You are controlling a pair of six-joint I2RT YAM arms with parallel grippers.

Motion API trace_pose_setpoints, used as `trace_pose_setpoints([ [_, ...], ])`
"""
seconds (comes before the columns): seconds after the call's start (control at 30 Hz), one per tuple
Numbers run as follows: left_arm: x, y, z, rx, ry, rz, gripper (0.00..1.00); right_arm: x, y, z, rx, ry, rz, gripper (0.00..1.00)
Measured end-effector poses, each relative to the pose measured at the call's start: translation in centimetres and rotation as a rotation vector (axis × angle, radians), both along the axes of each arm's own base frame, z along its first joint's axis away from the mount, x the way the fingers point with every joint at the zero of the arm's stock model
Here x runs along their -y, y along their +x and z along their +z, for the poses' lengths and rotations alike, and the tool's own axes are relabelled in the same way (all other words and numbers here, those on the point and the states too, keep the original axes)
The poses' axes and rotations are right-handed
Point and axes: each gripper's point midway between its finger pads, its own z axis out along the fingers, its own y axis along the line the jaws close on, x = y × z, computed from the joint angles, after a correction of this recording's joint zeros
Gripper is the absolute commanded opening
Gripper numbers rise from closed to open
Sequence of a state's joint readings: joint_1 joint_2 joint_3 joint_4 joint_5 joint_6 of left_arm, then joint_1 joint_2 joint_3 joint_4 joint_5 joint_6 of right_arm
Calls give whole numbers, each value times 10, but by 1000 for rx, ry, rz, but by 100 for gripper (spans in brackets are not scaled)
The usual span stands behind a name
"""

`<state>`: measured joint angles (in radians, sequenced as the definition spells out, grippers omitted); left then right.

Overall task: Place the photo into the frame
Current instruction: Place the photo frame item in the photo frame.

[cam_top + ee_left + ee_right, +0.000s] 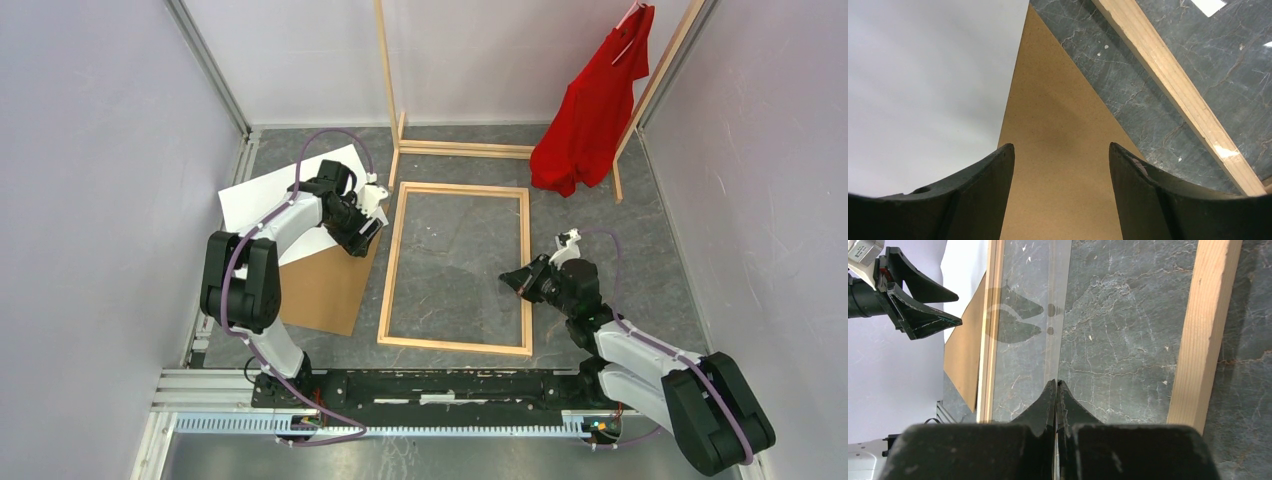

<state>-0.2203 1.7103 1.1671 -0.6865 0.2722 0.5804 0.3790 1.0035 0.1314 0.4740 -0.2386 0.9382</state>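
The photo (262, 192) lies white side up at the back left, partly over the brown backing board (328, 285). The light wooden frame (392, 265) lies flat in the middle of the grey floor. My left gripper (366, 236) is open and empty, hovering over the board's corner next to the photo's edge; the left wrist view shows the photo (923, 75), the board (1058, 125) and a frame rail (1173, 85). My right gripper (510, 280) is inside the frame near its right rail (1203, 330), shut on the edge of a clear pane (1023, 340) that reflects the left gripper.
A tall wooden clothes rack (388, 80) with a red shirt (595, 105) stands at the back. Pale walls close in both sides. A metal rail (400, 415) with the arm bases runs along the near edge.
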Motion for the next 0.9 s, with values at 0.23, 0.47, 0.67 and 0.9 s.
trace_pose_setpoints([
  [0.23, 3, -1, 0, 0, 0, -9, 75, 2, -1, -8, -31, -6, 0, 0],
  [0.47, 9, -3, 0, 0, 1, -28, 75, 3, -1, -11, -43, -10, -1, 0],
  [0.67, 15, -5, 0, 0, 1, -44, 75, 0, 0, -2, -12, 8, 12, 0],
  [0.9, 19, -7, -4, -13, 3, -58, 74, -2, 3, 9, 31, 27, 16, 0],
])
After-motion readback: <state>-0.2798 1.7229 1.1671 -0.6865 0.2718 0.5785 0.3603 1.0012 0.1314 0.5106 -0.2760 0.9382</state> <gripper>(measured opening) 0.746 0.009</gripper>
